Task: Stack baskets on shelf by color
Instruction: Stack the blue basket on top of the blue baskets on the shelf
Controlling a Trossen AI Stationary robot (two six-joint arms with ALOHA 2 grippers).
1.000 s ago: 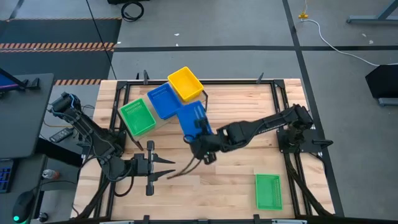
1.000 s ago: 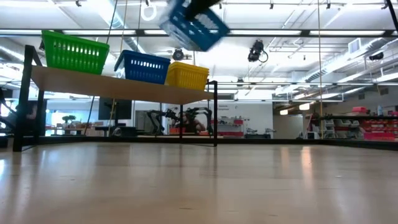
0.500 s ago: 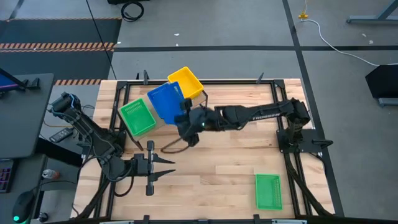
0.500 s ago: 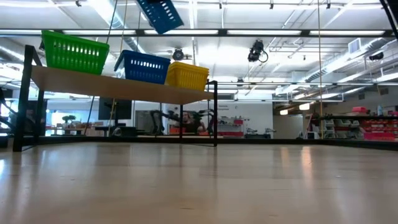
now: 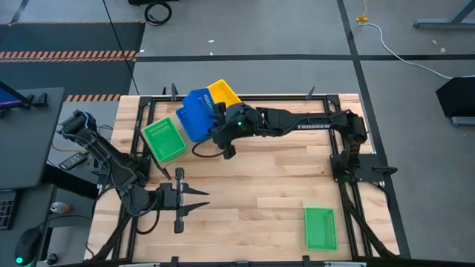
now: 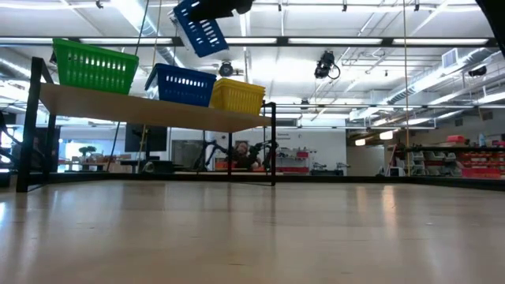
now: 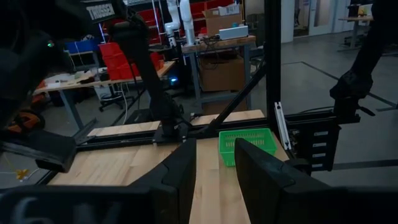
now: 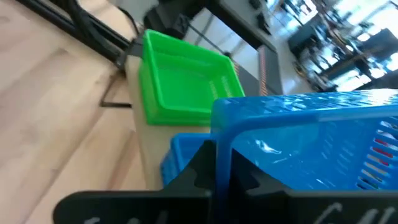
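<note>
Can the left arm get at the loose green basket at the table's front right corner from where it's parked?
Probably yes. The left pincer hangs open over bare tabletop, and nothing lies between it and the green basket. The right pincer is busy at the shelf, holding a blue basket.

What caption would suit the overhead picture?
Right gripper carries a blue perforated plastic basket over the pale plywood shelf.

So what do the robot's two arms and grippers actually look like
Both arms are black and jointed. The right arm carries white TROSSEN lettering and a small green light near the wrist; a dark cable loops below it. The left gripper has two slim, pointed black fingers. The right gripper has flat black fingers.
</note>
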